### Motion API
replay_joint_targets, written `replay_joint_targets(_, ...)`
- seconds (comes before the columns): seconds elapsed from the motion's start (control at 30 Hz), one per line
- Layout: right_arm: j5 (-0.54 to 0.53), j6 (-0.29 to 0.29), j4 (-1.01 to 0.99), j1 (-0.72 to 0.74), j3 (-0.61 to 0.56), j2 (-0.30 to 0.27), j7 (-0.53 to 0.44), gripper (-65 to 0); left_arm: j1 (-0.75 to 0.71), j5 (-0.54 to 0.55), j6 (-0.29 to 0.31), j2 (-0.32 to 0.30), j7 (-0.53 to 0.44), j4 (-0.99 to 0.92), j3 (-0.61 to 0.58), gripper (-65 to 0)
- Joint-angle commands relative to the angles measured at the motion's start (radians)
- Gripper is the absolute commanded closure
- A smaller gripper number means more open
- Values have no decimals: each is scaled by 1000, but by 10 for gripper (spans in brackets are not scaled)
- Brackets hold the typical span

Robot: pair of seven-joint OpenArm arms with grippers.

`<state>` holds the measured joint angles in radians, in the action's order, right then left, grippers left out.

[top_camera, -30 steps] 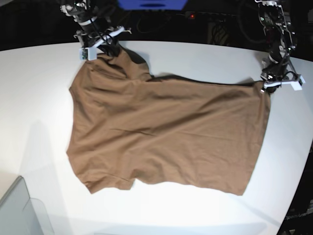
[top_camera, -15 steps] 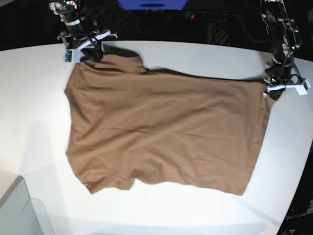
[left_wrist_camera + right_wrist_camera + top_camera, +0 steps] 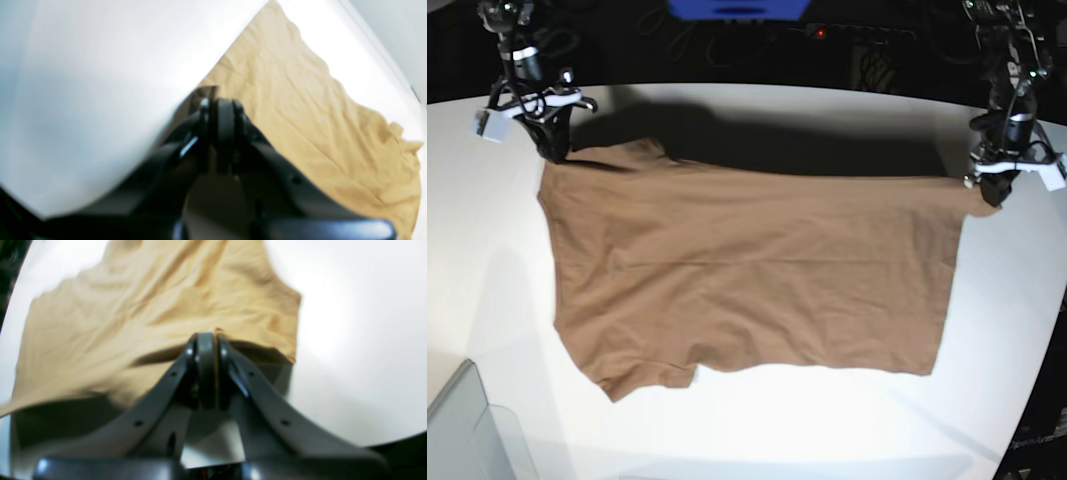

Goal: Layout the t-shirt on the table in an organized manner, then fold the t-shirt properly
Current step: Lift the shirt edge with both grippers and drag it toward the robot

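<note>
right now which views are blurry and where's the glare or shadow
Left wrist view: soft throughout, the left gripper a dark smear, the table washed out white. Right wrist view: blurred too, the t-shirt pale tan, glare right of it. Base view: sharp; dark shadow behind the shirt's lifted far edge.
</note>
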<state>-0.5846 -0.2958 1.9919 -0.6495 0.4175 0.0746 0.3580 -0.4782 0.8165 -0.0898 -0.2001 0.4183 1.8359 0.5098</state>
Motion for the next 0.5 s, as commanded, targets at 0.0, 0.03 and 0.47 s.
replay_joint_targets(0.0, -16, -10, 19, -8, 10, -5, -24, 0, -12, 5, 3, -9, -23, 29, 5, -1)
replay_joint_targets(0.03, -16, -15, 16, -10, 10, -5, -24, 0, -26, 5, 3, -9, -23, 40, 2, -1)
replay_joint_targets(0.47, -11, -127, 4, 78, 1, -51, 54, 0, -20, -73, 3, -62, -22, 71, -3, -1)
